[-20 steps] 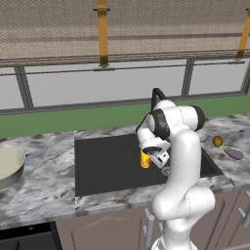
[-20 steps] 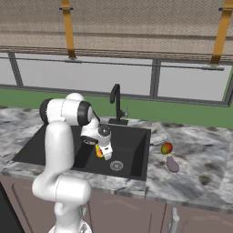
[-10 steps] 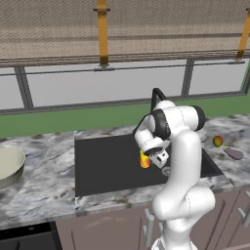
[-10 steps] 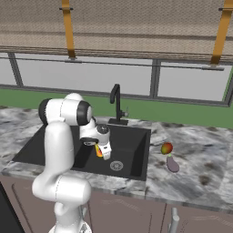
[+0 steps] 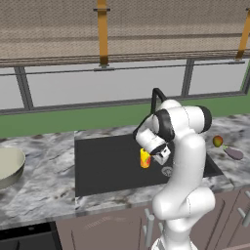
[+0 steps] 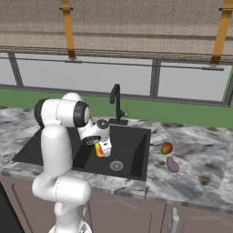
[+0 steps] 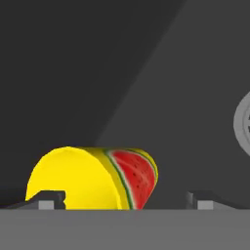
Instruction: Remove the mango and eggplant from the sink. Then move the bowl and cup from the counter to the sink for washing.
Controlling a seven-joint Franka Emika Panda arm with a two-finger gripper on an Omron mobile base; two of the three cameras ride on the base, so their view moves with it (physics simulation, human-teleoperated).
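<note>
Cup (image 7: 93,178), yellow with a watermelon print: lower left of the hand view, standing upright in the dark sink (image 5: 107,166), between the tips of the end effector (image 7: 122,199), which stand spread wide and clear of it. Mango (image 6: 166,148) and eggplant (image 6: 173,164): touching or nearly so, out on the marbled worktop (image 6: 200,168) right of the basin. Bowl (image 5: 7,166): far left edge of the left base view, unmoved; cup delivery looks complete, so next calls for lifting away and reaching for it.

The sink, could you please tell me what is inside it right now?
Inside the sink is the yellow cup, near the round drain. The arm hides part of the basin floor.
</note>
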